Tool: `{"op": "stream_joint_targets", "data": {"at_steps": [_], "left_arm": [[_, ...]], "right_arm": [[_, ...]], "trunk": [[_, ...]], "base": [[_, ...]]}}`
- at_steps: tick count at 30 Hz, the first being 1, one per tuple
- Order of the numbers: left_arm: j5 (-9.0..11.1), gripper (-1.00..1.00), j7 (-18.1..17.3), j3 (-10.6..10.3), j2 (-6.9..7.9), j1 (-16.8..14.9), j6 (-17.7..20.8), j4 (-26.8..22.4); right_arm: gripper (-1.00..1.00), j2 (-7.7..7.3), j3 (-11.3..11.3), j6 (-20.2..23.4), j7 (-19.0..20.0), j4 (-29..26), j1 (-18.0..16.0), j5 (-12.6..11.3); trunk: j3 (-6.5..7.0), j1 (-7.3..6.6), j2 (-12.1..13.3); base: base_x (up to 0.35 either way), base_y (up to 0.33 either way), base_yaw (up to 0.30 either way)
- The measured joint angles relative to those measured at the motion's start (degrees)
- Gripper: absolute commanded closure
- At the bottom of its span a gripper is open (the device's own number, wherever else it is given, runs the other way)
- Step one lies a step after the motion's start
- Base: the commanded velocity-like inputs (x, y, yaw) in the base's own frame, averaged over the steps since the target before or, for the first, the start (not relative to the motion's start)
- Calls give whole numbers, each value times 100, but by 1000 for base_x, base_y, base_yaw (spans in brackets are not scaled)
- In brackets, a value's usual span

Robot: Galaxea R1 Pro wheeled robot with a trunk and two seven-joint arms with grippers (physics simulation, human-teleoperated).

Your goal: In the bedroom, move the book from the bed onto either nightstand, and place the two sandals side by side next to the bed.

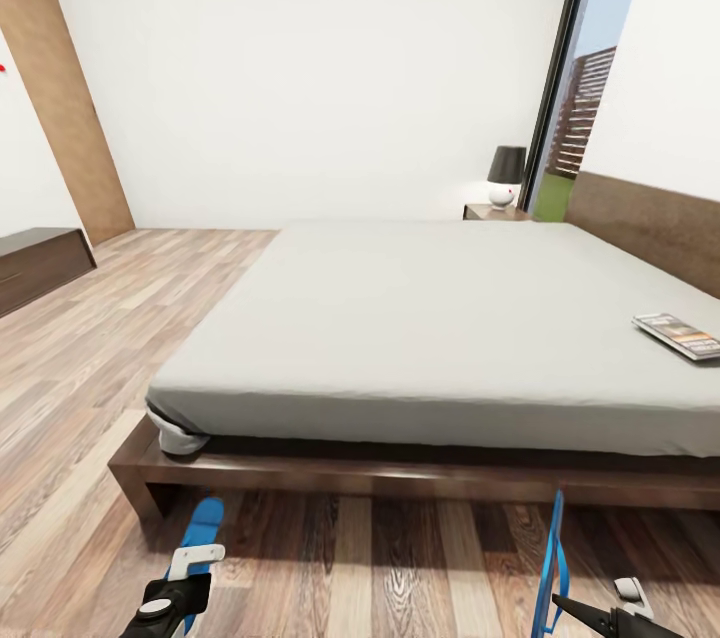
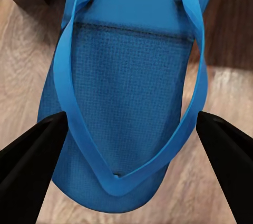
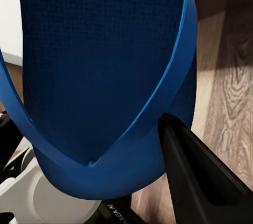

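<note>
The bed [image 1: 440, 318], with its off-white mattress and dark frame, lies across the head view. The book [image 1: 680, 335] rests on the mattress at the far right. One blue sandal [image 1: 203, 523] [image 2: 126, 92] is held above the floor by the bed's near left corner. My left gripper [image 1: 195, 558] [image 2: 129, 145] is closed on it, a finger on each side. My right gripper [image 1: 610, 608] [image 3: 105, 166] is shut on the other sandal [image 1: 550, 563] [image 3: 100, 66], holding it on edge above the floor. A nightstand [image 1: 495, 212] stands beyond the bed's far side.
A black-shaded lamp [image 1: 506, 176] sits on the nightstand beside a tall window [image 1: 580, 108]. The headboard [image 1: 650, 223] runs along the right wall. A long dark bench [image 1: 40, 263] and a wooden door [image 1: 70, 98] are at the left. Plank floor [image 1: 380, 558] stretches in front of the bed.
</note>
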Motion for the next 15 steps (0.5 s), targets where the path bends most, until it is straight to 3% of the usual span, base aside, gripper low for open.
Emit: {"op": "stream_joint_targets", "data": {"at_steps": [15], "left_arm": [[1,100,3,-1,-61,0,10,0]], "right_arm": [[100,0,2,-1,0,0,0,5]], "trunk": [[-328,59,-60]], "base": [[0,0,0]]}}
